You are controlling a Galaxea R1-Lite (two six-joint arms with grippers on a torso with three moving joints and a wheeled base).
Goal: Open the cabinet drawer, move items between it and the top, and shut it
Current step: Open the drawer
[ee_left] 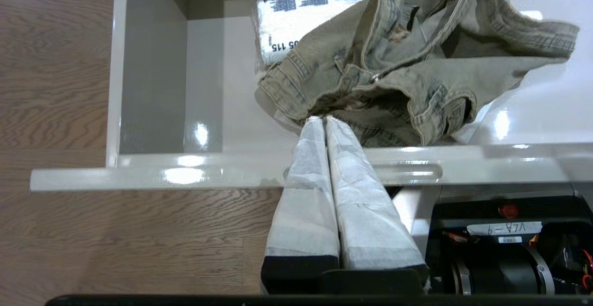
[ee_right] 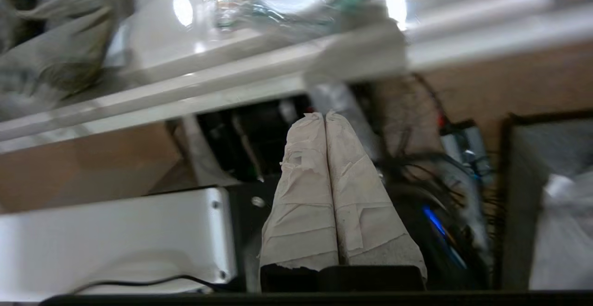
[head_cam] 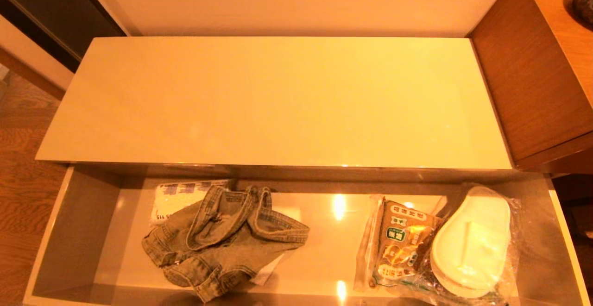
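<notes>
The low glossy cabinet has a bare top (head_cam: 278,97), and its wide drawer (head_cam: 76,232) stands pulled out below it. Inside, a crumpled grey-green denim garment (head_cam: 222,239) lies left of centre, and white slippers in clear wrap (head_cam: 472,241) lie at the right. Neither arm shows in the head view. My left gripper (ee_left: 320,120) is shut and empty, hanging over the drawer's front rim (ee_left: 185,171) with its tips before the denim garment (ee_left: 394,65). My right gripper (ee_right: 324,115) is shut and empty, below the drawer's front rim (ee_right: 231,88), pointing at the robot's own base.
A white tissue pack with black print (head_cam: 180,197) sits behind the garment. A brown printed food bag (head_cam: 398,246) lies beside the slippers. A taller brown wooden unit (head_cam: 533,74) stands at the cabinet's right. Wooden floor (head_cam: 23,158) lies to the left.
</notes>
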